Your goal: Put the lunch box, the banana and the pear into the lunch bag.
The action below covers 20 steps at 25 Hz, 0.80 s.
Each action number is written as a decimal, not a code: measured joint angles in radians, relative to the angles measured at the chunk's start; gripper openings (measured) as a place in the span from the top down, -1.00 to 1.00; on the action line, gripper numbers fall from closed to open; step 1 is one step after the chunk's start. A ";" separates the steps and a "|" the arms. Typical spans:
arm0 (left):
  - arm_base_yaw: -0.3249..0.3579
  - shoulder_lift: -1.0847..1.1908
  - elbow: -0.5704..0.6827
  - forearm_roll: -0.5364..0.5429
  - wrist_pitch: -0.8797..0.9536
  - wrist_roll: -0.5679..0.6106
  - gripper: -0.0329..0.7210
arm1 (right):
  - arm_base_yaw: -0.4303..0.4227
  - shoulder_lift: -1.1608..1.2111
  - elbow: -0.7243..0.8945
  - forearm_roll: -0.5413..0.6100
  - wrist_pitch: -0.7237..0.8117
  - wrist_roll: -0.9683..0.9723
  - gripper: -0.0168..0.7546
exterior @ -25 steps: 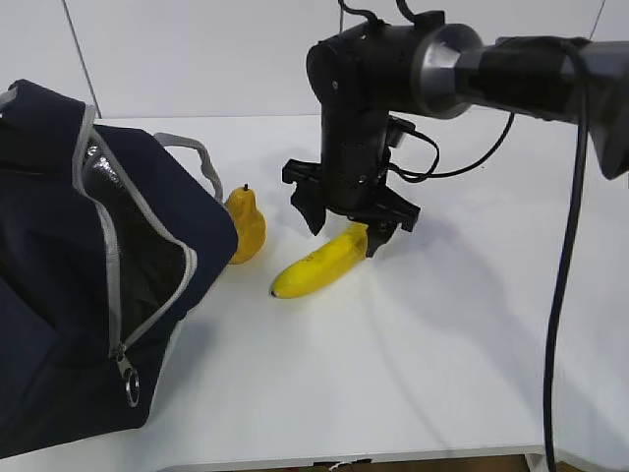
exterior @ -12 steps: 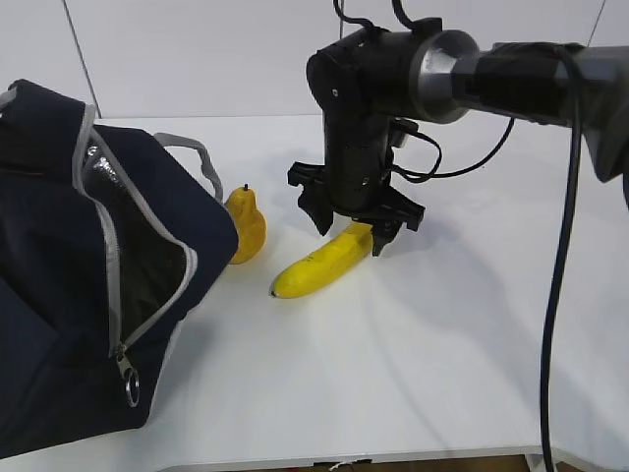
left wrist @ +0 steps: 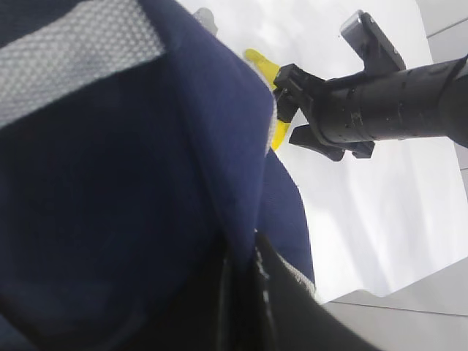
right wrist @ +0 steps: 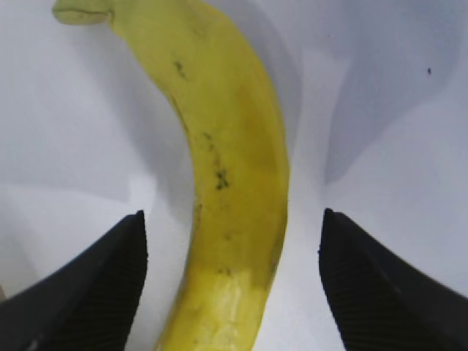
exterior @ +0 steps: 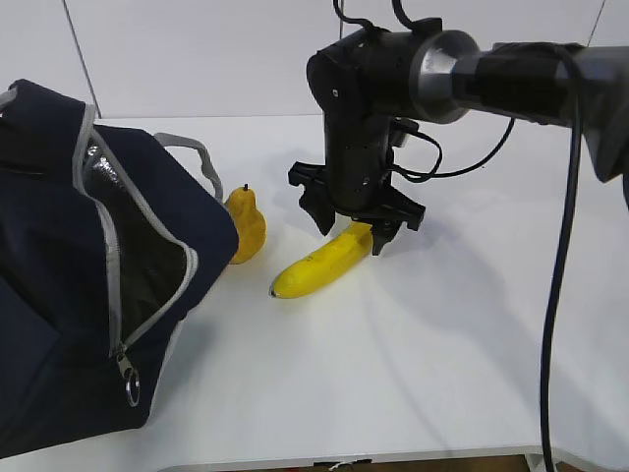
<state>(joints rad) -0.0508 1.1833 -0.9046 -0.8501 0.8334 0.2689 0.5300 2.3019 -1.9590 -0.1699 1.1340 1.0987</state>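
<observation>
One lunch bag (exterior: pixel 88 285) sits nearest, at the table's (exterior: pixel 442 344) left front, its zipper mouth gaping. Beyond it lie one banana (exterior: pixel 319 263) and, just beside the bag, one upright pear (exterior: pixel 246 226). The right gripper (exterior: pixel 352 224) hangs spread wide over the banana's far end, fingers (right wrist: pixel 91 292) astride it. The left gripper is shut; navy fabric fills its view.
</observation>
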 joint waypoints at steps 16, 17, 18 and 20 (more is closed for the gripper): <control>0.000 0.000 0.000 -0.002 0.000 0.000 0.95 | 0.000 0.000 0.000 0.000 0.002 0.002 0.19; 0.000 0.000 0.000 -0.002 0.000 0.000 0.95 | 0.000 0.000 0.000 0.000 0.002 0.002 0.19; 0.000 0.000 0.000 -0.002 0.000 0.000 0.95 | 0.000 0.000 0.000 0.000 0.002 0.002 0.19; 0.000 0.000 0.000 -0.002 0.000 0.000 0.95 | 0.000 0.000 0.000 0.000 0.002 0.002 0.19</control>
<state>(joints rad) -0.0508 1.1833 -0.9046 -0.8520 0.8334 0.2689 0.5300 2.3019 -1.9590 -0.1699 1.1358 1.1004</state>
